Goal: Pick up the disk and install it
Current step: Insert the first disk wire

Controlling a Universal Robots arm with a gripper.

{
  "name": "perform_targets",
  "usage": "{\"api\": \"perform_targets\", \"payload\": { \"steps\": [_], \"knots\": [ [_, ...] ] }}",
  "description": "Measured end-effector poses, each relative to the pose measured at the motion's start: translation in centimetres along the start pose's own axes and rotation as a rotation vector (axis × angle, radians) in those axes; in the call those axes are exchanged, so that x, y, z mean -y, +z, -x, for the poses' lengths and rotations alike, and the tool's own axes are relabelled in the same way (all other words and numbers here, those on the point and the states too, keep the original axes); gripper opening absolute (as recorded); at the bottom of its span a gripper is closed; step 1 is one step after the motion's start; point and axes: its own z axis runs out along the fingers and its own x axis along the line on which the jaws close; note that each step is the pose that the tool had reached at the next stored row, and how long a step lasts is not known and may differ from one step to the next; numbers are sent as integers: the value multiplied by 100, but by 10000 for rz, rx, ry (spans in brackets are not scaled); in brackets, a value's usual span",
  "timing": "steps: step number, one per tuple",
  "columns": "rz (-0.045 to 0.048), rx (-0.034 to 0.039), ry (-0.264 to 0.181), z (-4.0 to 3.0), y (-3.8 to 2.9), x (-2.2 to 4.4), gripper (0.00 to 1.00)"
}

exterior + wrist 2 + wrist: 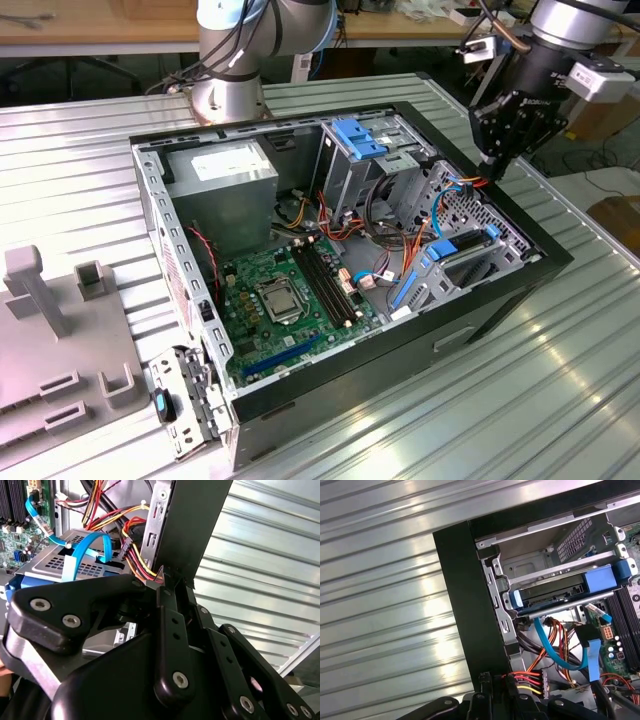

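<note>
Already seated in cage [532, 562], disk [552, 592] apart from gripper [493, 170], jaws part open (empty)

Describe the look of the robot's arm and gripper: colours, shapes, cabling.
The arm is silver-grey tubing with rounded blue-grey joint caps, rising from a round metal base. Black cables run along it. The gripper is matt black, built from hinged link bars studded with silver screw heads. Two pale grey boxes are mounted beside the dark wrist.
</note>
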Motion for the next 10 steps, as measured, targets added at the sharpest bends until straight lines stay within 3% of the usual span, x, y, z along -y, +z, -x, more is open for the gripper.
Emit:
{"api": "perform_targets", "payload": {
  "steps": [6, 7, 10],
  "knots": [
    [1, 0, 1, -4, 0, 1, 23],
    [1, 0, 1, -4, 0, 1, 16],
    [2, -1, 1, -5, -5, -2, 16]
  ]
}}
